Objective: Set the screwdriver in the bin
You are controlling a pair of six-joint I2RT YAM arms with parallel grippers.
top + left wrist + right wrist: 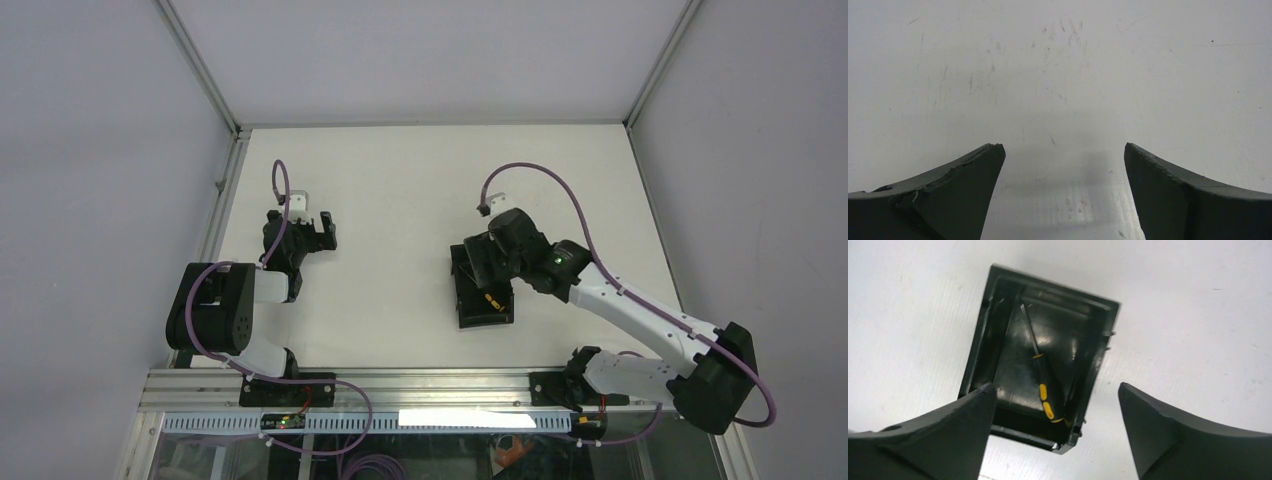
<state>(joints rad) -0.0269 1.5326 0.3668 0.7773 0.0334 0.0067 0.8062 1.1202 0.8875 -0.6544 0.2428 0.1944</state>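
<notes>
My right claw (1056,390) hangs spread wide with nothing between its 2 fingers (1173,440), which fill the lower left and lower right corners of my wrist view. Straight beneath the gap lies the screwdriver (1040,372), flat on the floor of the black bin (980,335). Its yellow-and-black handle points toward the bottom of the frame, close to the nearer wall, and its thin shaft runs up and left toward the far corner. I cannot tell whether the handle's end touches that wall. The bin sits slightly turned at mid-frame on the white table (1198,300).

I judge the drop made, so what is left is a clean withdrawal. I would leave the fingers spread and rise straight up rather than sweep sideways. My finger at lower left overlaps the bin's corner in this view, and a sideways swing could nudge the low wall and shift the tray. Only once well above the rim would I pull back toward the base.

My left claw (1063,147) is likewise spread and empty over scuffed tabletop, well apart from the bin in the overhead view. It has no part here.
</notes>
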